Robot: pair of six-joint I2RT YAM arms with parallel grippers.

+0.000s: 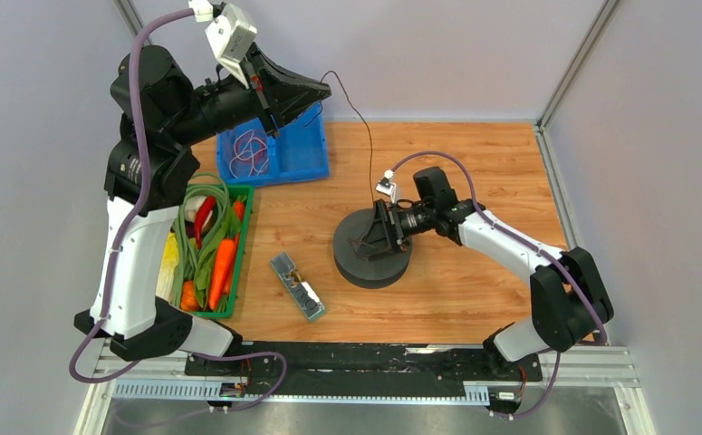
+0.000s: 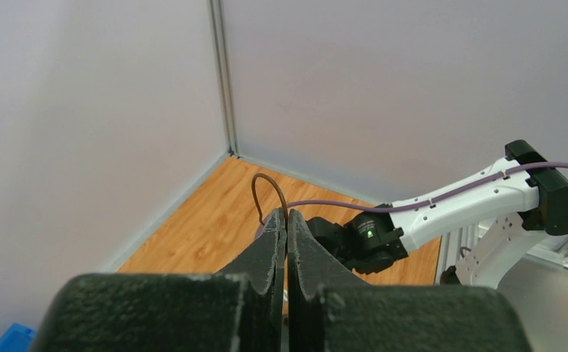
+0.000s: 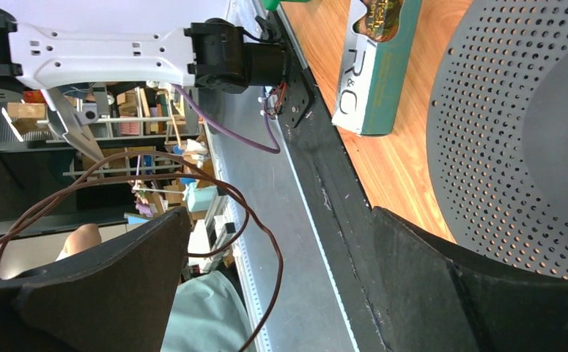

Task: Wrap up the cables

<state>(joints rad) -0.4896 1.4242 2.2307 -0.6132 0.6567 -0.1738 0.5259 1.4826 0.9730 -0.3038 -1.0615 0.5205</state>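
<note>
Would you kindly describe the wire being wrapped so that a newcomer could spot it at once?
On the wooden table, find the dark round spool right of centre. A dark wire runs from it up to the shut left gripper, held above the blue bin. Unlike the thick purple arm hoses, it is hair-thin.

The cable (image 1: 370,168) is a very thin, limp dark wire, black from above and brownish up close, hanging slack in mid-air. Its upper end is pinched between the pressed-together left fingers (image 2: 266,249) at upper centre of the top view. It arches over, then drops straight down toward the round dark spool (image 1: 370,263) mid-frame
</note>
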